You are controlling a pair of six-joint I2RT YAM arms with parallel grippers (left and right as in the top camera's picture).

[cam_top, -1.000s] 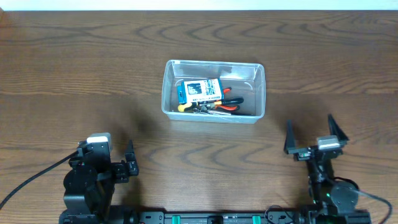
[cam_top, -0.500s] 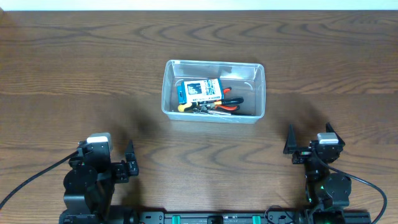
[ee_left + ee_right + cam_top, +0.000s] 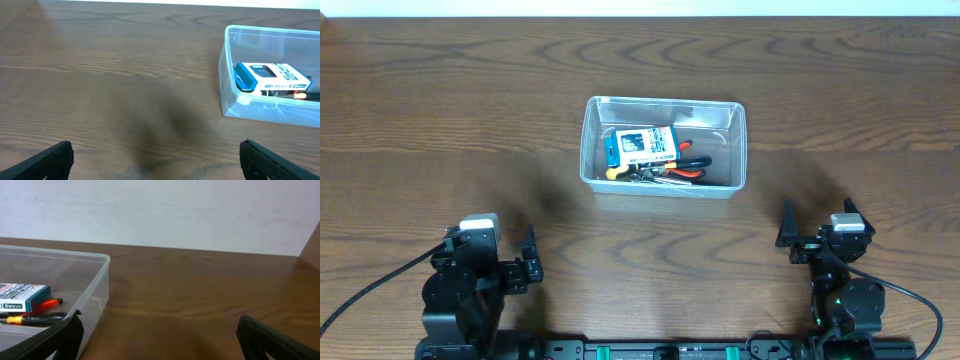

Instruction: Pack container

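Spanning every view, the wooden table [image 3: 440, 120] carries the container [image 3: 665, 100] near its middle, toward the far side, exactly where it sat a second ago. The left arm has not shifted. Its left gripper [image 3: 157, 159] is held high near the front edge with fingers spread wide, well apart from the container. The right gripper [image 3: 818, 224], also spread wide, has drawn back toward its base compared with a second ago, and it matches its pose of half a second ago. Inside the container a blue and white box [image 3: 642, 146] lies flat on top of red-handled pliers [image 3: 692, 167] and a yellow-handled tool [image 3: 612, 172], all unmoved.
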